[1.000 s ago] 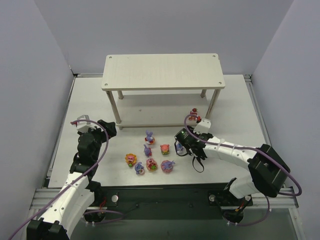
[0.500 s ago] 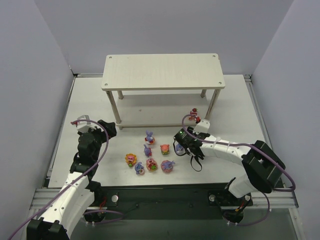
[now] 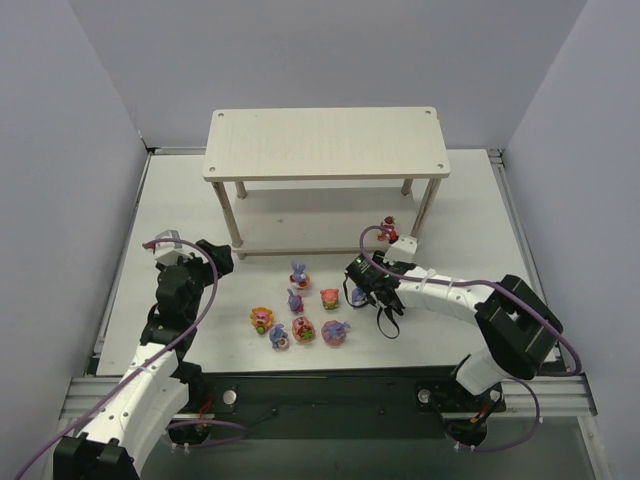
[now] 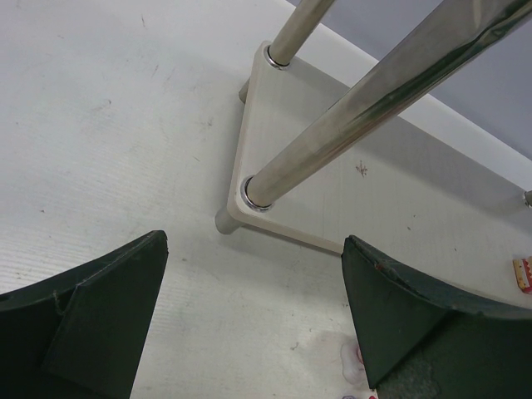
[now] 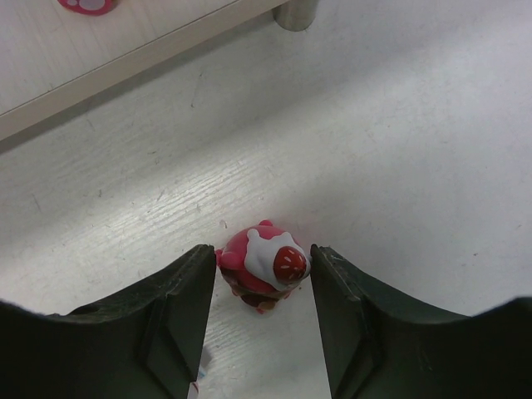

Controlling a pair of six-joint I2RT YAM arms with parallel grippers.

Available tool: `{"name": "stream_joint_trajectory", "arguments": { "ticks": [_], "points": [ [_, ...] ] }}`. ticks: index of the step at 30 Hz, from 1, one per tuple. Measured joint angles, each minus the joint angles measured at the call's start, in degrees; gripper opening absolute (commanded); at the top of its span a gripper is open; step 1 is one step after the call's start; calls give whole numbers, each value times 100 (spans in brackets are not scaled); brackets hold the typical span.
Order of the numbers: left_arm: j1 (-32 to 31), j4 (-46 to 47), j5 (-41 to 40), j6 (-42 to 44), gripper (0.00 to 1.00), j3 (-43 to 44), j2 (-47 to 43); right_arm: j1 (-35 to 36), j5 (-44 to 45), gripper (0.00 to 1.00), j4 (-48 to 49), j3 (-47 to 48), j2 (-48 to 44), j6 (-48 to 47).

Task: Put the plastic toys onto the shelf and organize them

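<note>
- Plainly, the nearest hazard is the cluster of loose toys point(image 3: 303, 329) on the table point(image 3: 180, 200). They stand near the right gripper point(image 3: 360, 283), and a sideways swing on lift-off would likely topple one.
- Next comes the pinch itself. The right gripper's fingers point(image 5: 179, 307) touch both flanks of the red toy point(image 5: 266, 266), which stands on the table in front of the shelf. It looks round and glossy, so an off-centre squeeze could squirt it out or tip it.
- Farther off is the shelf point(image 3: 325, 140). Its lower board sits low, just above the table, so a carried toy or the wrist could clip the front edge or the right front leg point(image 3: 426, 205). A placed toy point(image 3: 388, 228), apparently on the lower board just beside that leg, could get bumped.
- As for pose, the right arm reaches leftward low over the table, gripper angled down at the red toy.
- The left arm is folded at the left. The left gripper point(image 3: 215, 255) is spread wide with nothing in it, facing the shelf's near-left corner.
</note>
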Motion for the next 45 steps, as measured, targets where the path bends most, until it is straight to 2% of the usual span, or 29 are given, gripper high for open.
{"name": "stream_joint_trajectory", "arguments": {
  "ticks": [4,9,15,23,31,39,45],
  "points": [
    [0,0,-2,0,96,0,13,-2,4,43,2,0,59,4],
    [0,0,-4,0,96,0,28,-4,37,18,48,0,79,11],
    [0,0,-13,2,96,0,39,-7,48,4,48,0,76,-52],
    [0,2,-17,2,96,0,46,-7,208,2,-55,2,-608,-385],
    [0,2,-17,2,96,0,52,-4,223,4,72,286,-1427,-1329],
    [0,0,-20,11,96,0,50,-4,-203,6,688,560,-1456,-2551],
    [0,0,-24,20,96,0,48,-87,-605,8,1228,957,-1064,-3239]
  ]
}}
